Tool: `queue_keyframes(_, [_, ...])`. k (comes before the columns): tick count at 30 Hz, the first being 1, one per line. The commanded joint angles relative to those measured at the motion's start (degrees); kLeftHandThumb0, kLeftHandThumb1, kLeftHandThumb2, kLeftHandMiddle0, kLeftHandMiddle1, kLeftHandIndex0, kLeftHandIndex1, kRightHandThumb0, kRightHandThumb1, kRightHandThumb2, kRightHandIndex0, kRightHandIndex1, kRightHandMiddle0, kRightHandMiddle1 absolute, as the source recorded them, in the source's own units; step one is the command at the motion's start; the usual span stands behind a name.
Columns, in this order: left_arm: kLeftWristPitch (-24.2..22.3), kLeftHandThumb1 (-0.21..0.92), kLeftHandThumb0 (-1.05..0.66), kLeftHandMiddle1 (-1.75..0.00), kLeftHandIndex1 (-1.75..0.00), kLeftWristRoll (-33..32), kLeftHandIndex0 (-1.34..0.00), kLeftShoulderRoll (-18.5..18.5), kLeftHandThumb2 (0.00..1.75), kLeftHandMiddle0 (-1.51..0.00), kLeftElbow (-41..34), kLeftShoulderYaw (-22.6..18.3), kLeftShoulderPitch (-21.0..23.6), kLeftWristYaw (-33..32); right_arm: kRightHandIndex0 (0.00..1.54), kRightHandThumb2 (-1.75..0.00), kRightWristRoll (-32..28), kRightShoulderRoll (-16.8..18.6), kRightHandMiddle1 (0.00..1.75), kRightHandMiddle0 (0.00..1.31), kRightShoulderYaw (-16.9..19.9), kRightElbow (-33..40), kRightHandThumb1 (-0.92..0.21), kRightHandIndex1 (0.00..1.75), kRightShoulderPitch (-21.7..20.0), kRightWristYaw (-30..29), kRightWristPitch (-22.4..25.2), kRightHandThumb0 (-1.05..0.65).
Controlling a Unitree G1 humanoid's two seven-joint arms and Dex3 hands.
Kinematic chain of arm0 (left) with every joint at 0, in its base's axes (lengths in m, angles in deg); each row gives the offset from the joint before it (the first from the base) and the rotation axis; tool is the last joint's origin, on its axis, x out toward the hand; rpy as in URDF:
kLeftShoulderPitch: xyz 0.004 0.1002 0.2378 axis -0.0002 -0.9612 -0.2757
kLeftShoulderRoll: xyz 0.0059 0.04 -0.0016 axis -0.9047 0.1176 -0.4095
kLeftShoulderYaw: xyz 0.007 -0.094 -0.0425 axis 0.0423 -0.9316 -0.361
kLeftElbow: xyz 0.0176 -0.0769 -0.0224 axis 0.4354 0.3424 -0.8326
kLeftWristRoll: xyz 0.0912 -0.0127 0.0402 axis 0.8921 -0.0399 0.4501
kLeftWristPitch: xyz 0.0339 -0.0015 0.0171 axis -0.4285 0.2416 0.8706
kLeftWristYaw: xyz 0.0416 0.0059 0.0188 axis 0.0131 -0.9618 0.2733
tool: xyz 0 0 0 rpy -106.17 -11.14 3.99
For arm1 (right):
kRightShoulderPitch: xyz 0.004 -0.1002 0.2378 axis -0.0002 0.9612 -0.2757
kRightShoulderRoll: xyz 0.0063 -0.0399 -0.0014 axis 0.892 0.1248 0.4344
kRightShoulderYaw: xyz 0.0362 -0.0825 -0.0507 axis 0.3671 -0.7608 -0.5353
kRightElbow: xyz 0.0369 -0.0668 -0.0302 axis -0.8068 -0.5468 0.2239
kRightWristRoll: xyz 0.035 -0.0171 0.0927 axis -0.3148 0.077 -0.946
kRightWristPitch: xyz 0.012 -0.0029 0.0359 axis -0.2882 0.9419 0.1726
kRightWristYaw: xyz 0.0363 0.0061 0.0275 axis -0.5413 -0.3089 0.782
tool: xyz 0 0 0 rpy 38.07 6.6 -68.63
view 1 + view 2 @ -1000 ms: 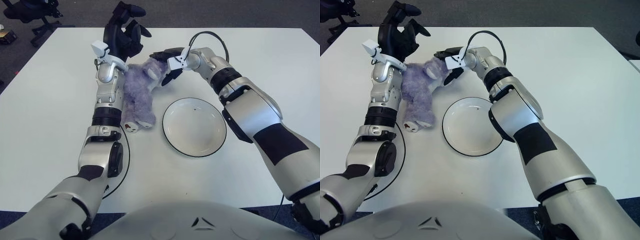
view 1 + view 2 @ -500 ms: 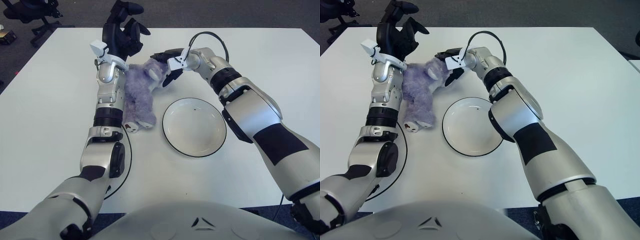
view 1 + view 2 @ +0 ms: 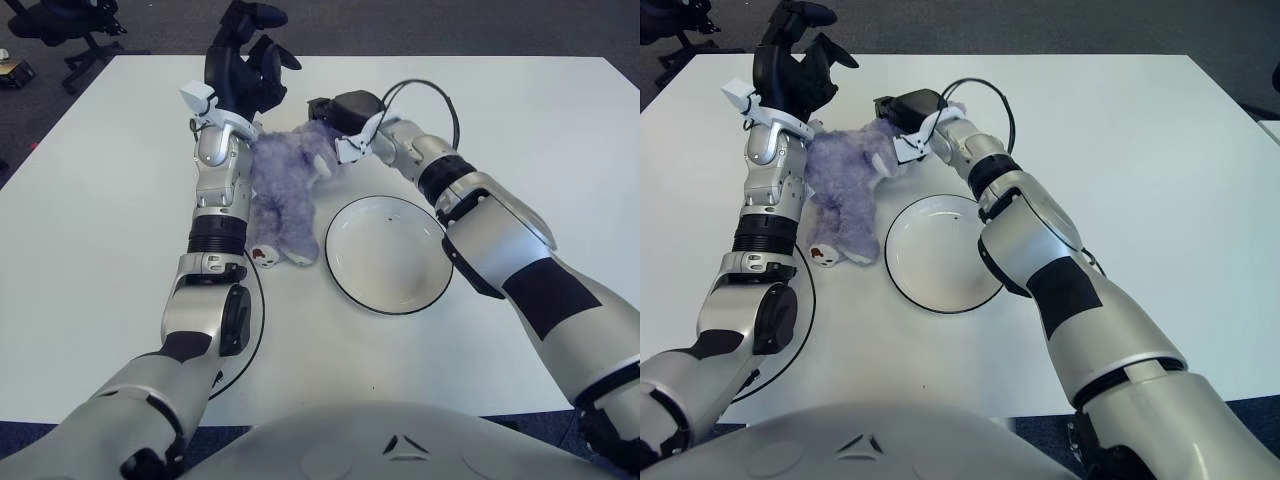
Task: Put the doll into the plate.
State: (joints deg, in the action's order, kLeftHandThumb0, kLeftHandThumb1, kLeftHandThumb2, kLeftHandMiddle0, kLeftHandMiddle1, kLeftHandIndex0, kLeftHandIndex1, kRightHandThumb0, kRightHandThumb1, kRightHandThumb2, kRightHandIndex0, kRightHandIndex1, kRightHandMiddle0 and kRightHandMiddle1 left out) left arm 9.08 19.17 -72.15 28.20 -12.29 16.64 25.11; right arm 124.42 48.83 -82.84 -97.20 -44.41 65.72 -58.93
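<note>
Right robot hand [image 3: 340, 108] has shifted since half a sec ago: it was reaching in from the side w/ fingers out over the doll's head, now it's turned a bit and sits on top of the head, fingers curled onto the fur. Looks like a grip on the doll [image 3: 283, 195], tho the contact pts are partly hidden.

Doll is purple, plush, lying on the desk, head toward the far edge, feet toward the near edge. Body has slid a touch toward the plate [image 3: 388, 254]; its lower end now sits just beside the plate's left rim. Still outside the plate.

Left robot hand [image 3: 243, 62] hasn't budged: raised at the doll's left, near the far edge, fingers spread, holding nothing. Its forearm lies right along the doll's left side.

Plate: white, dark rim, approx mid-desk, same spot.
</note>
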Motion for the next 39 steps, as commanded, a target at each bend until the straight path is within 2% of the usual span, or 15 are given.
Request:
queue_keyframes(1, [1.37,0.53,-0.02,-1.53,-1.34,-0.68,-0.5,-1.24,0.87,-0.66,-1.83,-0.74,-1.51,0.98,0.52,-1.23,0.61,-0.97,1.74,0.39,-0.45,-0.57,-0.39,1.71,0.89,-1.32,-0.57,0.0])
queue_keyframes(4, [2.5,0.54,-0.02,-1.52,-1.34,-0.85,-0.49,-1.82,0.84,-0.66,-2.81,-0.88,-2.33,1.64,0.52,-1.21,0.33,-1.13,1.75,0.38,-0.18,-0.59,-0.4,1.7,1.0,-1.98,-0.74,0.0])
queue_keyframes(9, [8.0,0.55,-0.02,-1.52,-1.34,-1.34,-0.49,-3.56,0.83,-0.65,-6.32,-1.69,-5.73,4.16,0.52,-1.2,-0.4,-1.41,1.75,0.37,0.68,-0.54,-0.41,1.69,1.27,-3.92,-0.94,0.0])
queue_keyframes(16, [12.19,0.55,-0.01,-1.51,-1.34,-1.85,-0.49,-5.03,0.83,-0.66,-9.67,-3.07,-9.14,4.98,0.52,-1.19,-0.55,-1.76,1.75,0.37,1.17,-0.61,-0.41,1.69,1.33,-4.84,-0.93,0.0])
queue_keyframes(31, [11.18,0.59,-0.01,-1.46,-1.32,-3.45,-0.49,-6.98,0.76,-0.67,-16.74,-4.48,-13.89,4.3,0.5,-1.19,-1.0,-1.85,1.75,0.36,2.27,-0.83,-0.42,1.71,1.4,-3.71,-0.25,0.0])
queue_keyframes(39, [11.88,0.59,-0.01,-1.44,-1.33,-2.11,-0.49,-8.87,0.75,-0.68,-22.32,-7.25,-19.13,3.09,0.51,-1.19,-4.7,-2.05,1.75,0.37,6.01,-0.92,-0.42,1.7,0.54,3.54,-0.04,0.0])
